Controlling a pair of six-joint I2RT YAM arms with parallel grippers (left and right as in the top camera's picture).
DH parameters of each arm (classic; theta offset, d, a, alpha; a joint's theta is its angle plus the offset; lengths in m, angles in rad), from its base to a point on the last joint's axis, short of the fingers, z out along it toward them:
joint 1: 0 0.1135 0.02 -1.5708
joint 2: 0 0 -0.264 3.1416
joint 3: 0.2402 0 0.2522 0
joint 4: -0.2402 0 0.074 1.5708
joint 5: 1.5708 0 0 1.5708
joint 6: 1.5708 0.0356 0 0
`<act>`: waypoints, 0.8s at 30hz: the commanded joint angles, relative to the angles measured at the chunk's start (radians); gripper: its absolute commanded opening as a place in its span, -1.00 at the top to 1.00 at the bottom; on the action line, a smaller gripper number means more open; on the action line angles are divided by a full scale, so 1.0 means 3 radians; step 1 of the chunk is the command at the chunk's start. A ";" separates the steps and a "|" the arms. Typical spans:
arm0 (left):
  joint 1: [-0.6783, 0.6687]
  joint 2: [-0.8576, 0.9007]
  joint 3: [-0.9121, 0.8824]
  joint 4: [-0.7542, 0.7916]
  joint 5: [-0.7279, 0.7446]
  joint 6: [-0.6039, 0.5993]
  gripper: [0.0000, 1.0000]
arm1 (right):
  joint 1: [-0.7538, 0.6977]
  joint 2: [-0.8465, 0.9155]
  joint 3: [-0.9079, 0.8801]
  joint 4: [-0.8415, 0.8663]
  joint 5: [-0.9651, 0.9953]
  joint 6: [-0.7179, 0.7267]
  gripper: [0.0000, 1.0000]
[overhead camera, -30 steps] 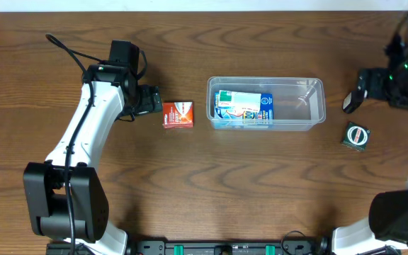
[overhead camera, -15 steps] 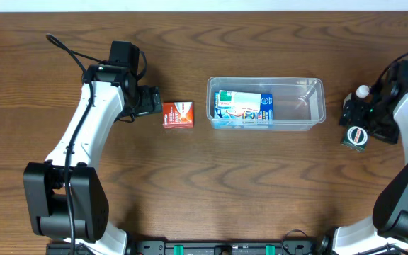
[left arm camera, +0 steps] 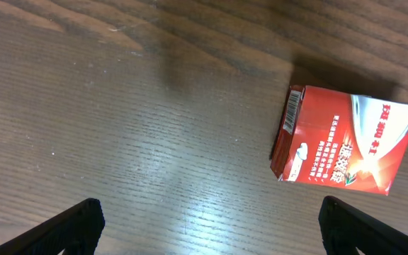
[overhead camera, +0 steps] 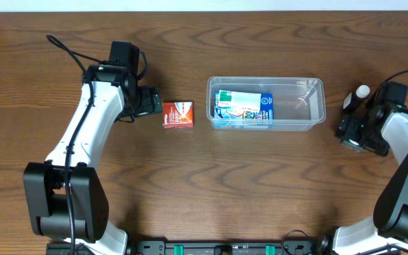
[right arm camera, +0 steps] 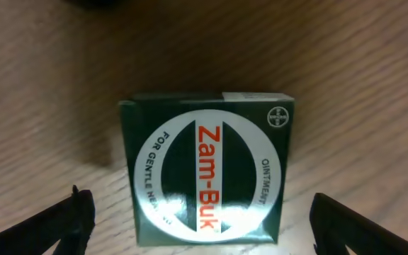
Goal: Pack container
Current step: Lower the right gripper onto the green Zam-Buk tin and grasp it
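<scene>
The clear container [overhead camera: 310, 99] sits mid-table and holds a blue and white box [overhead camera: 244, 106] in its left half. A small red box [overhead camera: 178, 114] lies to its left; it also shows in the left wrist view [left arm camera: 346, 142]. My left gripper [overhead camera: 154, 101] is open just left of the red box, its fingers [left arm camera: 207, 227] wide over bare wood. My right gripper [overhead camera: 353, 133] is open, lowered over a small dark green Zam-Buk box [right arm camera: 205, 176], with a finger on each side of it [right arm camera: 202, 223].
A small white-capped bottle [overhead camera: 360, 93] lies on the table beside my right arm, right of the container. The white table edge runs along the back.
My right arm has swung in and down from the far right, onto the green box. The left arm has not moved.
</scene>
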State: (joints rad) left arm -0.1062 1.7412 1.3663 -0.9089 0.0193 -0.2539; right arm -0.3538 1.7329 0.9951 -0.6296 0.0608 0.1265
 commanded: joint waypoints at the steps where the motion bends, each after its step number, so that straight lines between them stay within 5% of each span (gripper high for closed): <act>1: 0.0017 0.0013 -0.0019 -0.0006 -0.0027 0.0052 -0.96 | -0.0056 0.0009 -0.0142 0.0168 0.0058 0.0024 -0.83; 12: 0.0017 0.0013 -0.0019 -0.0005 -0.0027 0.0053 -0.96 | -0.0083 0.0009 -0.0202 0.0390 0.0022 -0.0041 -0.38; 17: 0.0017 0.0013 -0.0019 -0.0006 -0.0027 0.0053 -0.96 | -0.0083 0.0009 -0.0202 0.0403 0.0005 -0.0042 -0.02; 24: 0.0017 0.0013 -0.0019 -0.0006 -0.0027 0.0053 -0.96 | -0.0081 -0.0102 -0.0179 0.0292 -0.0161 -0.0127 -0.09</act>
State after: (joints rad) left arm -0.1062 1.7412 1.3663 -0.9089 0.0193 -0.2539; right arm -0.3721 1.7283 0.9413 -0.5186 0.0540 0.1097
